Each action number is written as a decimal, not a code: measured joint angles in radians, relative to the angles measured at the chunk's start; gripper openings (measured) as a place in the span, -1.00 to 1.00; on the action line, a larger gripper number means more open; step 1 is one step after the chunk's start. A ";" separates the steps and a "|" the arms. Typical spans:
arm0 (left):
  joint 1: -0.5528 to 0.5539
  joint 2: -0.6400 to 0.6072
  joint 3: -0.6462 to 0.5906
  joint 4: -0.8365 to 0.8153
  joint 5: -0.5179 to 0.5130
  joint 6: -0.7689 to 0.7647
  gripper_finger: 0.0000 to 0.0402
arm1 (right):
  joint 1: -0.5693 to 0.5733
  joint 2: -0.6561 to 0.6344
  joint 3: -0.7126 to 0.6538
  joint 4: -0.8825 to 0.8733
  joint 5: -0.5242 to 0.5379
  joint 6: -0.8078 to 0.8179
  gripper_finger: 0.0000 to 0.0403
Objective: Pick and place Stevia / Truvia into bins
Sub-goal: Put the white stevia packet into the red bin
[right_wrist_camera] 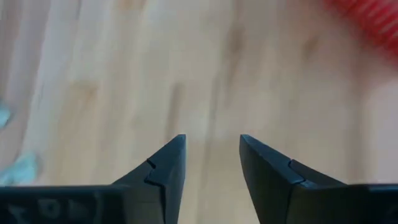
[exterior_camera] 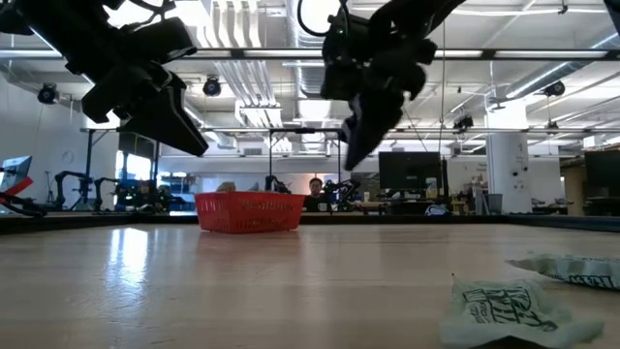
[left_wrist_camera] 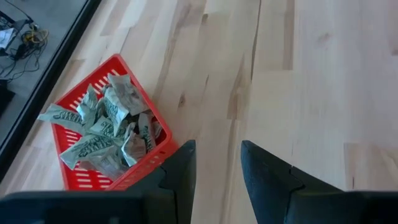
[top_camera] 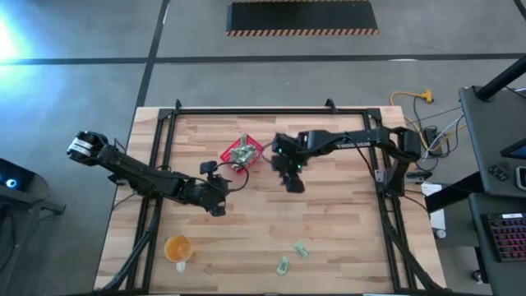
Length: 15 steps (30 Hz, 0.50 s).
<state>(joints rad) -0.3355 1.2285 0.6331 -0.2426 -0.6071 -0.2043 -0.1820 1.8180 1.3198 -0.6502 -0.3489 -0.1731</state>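
The red bin [top_camera: 243, 153] stands at the table's far middle, heaped with pale green Stevia packets [left_wrist_camera: 109, 127]; the low view shows its wall [exterior_camera: 249, 210]. Two more packets [top_camera: 301, 248] [top_camera: 283, 265] lie flat on the table near its front edge, and appear close up in the low view [exterior_camera: 499, 310] [exterior_camera: 572, 267]. My left gripper [top_camera: 215, 197] [left_wrist_camera: 217, 165] hangs open just on the near side of the bin, nothing between its fingers. My right gripper [top_camera: 292, 182] [right_wrist_camera: 212, 155] is open and empty above bare wood to the right of the bin, clear of the table [exterior_camera: 354, 155].
An orange round cup [top_camera: 177, 248] stands near the table's front left corner. A black frame [top_camera: 246, 109] runs along the table's far edge and sides. Bare wood lies between the bin and the two loose packets.
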 joint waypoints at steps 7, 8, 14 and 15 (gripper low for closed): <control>0.000 0.000 0.000 0.006 0.001 0.000 -0.45 | 0.103 -0.003 -0.030 -0.183 0.000 0.083 -0.36; 0.000 0.000 0.000 0.008 0.001 0.000 -0.45 | 0.120 -0.003 -0.035 -0.190 0.000 0.099 -0.36; 0.000 0.000 0.000 0.028 0.003 0.000 -0.45 | 0.216 -0.003 -0.078 -0.192 0.000 0.173 -0.38; 0.000 0.000 0.000 0.029 0.003 0.000 -0.45 | 0.232 -0.003 -0.086 -0.193 0.000 0.184 -0.38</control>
<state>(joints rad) -0.3355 1.2285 0.6331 -0.2135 -0.6042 -0.2042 0.0498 1.8148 1.2342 -0.8429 -0.3489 0.0112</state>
